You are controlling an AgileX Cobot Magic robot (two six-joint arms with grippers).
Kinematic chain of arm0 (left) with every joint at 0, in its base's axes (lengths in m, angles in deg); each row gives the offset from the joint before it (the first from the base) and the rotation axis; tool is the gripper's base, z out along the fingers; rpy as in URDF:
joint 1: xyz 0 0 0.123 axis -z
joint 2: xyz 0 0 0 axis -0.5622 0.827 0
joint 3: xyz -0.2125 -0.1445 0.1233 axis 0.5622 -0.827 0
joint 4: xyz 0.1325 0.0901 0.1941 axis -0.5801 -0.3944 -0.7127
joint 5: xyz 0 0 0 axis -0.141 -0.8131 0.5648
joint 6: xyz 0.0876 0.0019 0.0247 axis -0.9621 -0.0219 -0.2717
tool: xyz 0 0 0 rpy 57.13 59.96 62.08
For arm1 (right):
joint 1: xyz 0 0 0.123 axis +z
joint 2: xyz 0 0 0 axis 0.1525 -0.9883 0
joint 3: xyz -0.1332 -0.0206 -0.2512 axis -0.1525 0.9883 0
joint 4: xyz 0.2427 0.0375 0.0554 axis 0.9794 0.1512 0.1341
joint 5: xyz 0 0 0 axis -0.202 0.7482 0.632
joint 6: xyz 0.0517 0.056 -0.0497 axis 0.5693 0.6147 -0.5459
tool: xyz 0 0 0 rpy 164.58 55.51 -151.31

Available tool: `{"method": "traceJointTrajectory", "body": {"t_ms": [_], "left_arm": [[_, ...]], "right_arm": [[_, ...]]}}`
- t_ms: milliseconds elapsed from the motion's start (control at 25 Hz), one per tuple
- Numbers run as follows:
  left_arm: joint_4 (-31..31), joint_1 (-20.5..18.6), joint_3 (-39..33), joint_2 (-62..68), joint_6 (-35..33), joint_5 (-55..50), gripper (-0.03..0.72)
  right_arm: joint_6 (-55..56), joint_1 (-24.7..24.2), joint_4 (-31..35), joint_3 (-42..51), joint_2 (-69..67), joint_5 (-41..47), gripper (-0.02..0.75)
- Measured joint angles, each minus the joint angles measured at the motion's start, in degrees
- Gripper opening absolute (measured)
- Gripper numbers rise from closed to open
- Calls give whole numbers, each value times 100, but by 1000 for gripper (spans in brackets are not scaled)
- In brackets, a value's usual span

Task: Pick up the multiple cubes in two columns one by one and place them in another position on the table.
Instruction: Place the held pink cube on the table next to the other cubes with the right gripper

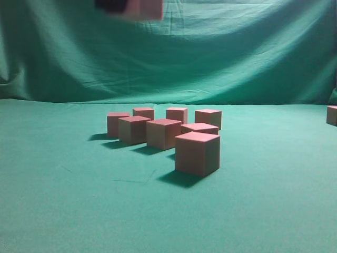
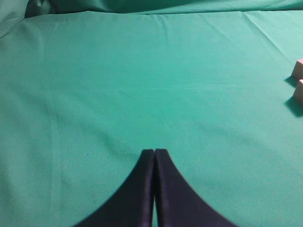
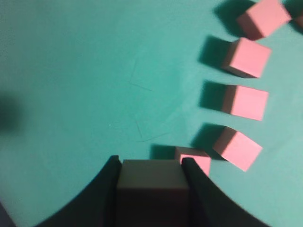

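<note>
Nearest me, a matte pink cube (image 1: 197, 153) sat on the wrinkled green cloth of the counter (image 1: 63, 200), more square blocks (image 1: 163, 133) clustered behind it. Overhead, the right claw (image 3: 150, 163) gripped another cube (image 3: 151, 182); the left claw (image 2: 154, 153) hung closed, empty.

Green-clothed table (image 1: 63, 211), pink cubes (image 1: 163, 133) clustered, one cube (image 1: 331, 115) well apart

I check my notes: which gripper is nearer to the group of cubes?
Right. The right gripper hangs above the group of cubes, holding a cube; the left gripper is off to their side, shut.
</note>
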Motion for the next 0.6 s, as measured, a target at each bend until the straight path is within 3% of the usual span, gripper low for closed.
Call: {"method": "traceJointTrajectory", "body": {"t_ms": [600], "left_arm": [[0, 0, 0, 0, 0, 0, 0]], "right_arm": [[-719, 92, 7, 28, -1271, -377, 255]]}}
